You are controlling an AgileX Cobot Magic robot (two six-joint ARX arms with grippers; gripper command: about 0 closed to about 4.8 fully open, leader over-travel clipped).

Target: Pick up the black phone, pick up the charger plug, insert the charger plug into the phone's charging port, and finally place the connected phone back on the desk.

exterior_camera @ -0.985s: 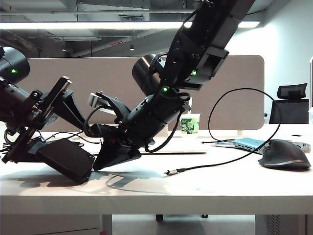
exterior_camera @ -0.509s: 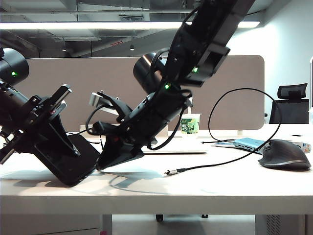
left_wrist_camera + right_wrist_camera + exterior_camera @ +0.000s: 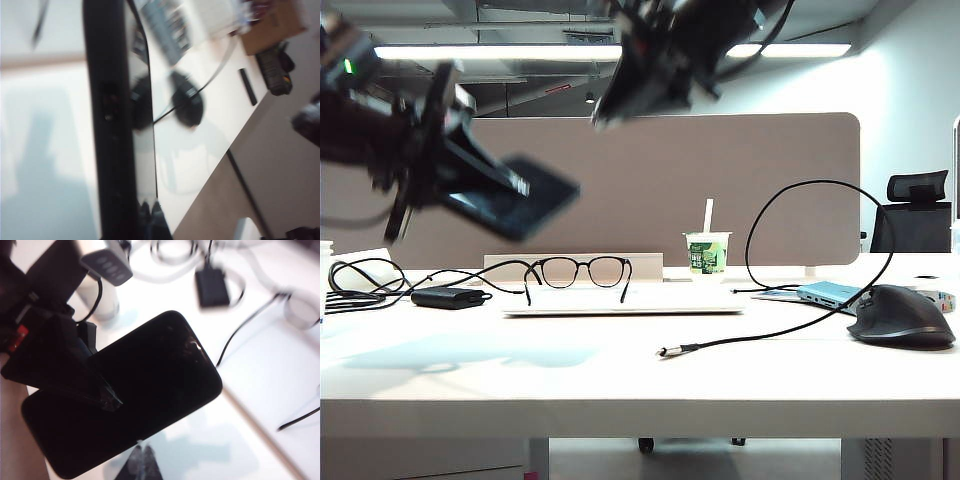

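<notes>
Black phone (image 3: 515, 205) is airborne at upper left of the exterior view, pinched in the left gripper (image 3: 470, 180), jaws closed on it, long axis tilting down to the right. Right gripper (image 3: 640, 70) sits at top centre, jaws closed, nothing seen in them. Charger plug (image 3: 663, 351) lies on the desk (image 3: 620, 380) at lower centre, tip pointing left, cable trailing right. Right arm looks nearer the plug.
</notes>
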